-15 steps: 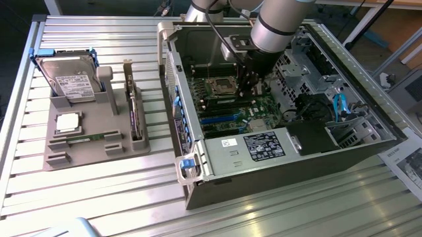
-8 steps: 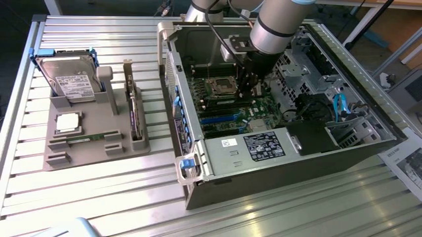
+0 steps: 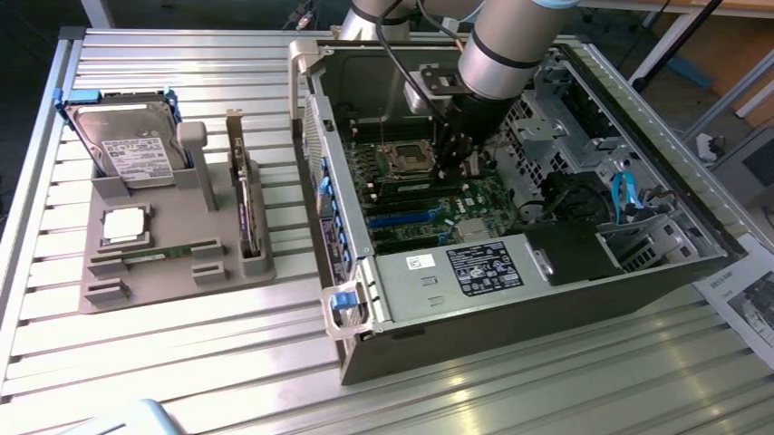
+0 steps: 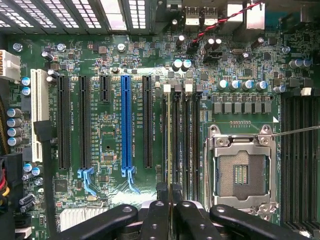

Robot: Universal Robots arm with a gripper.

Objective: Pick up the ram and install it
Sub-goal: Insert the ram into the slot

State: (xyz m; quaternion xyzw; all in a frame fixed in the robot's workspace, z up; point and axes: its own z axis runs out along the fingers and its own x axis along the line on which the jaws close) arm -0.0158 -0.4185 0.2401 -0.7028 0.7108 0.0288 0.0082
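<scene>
Your end effector (image 4: 168, 196) hangs inside the computer case (image 3: 400, 299), its fingers (image 4: 156, 220) slightly apart. The ram (image 3: 169, 255) is between the fingers at the memory slots; another stick lies outside the case, at the exterior view's left, in a grey holder (image 3: 181, 283) near a hard drive (image 3: 127, 149). The arm (image 3: 502, 45) covers part of the case, and the ram shows as a thin pale edge at one slot (image 4: 169, 140).

Ribbed silvery metal table (image 3: 181, 362), shiny. Grey moulded plastic parts tray (image 3: 230, 272), matt. Green motherboard (image 4: 107, 125), glossy lacquer. Black plastic gripper (image 4: 171, 205), smooth, semi-gloss.
</scene>
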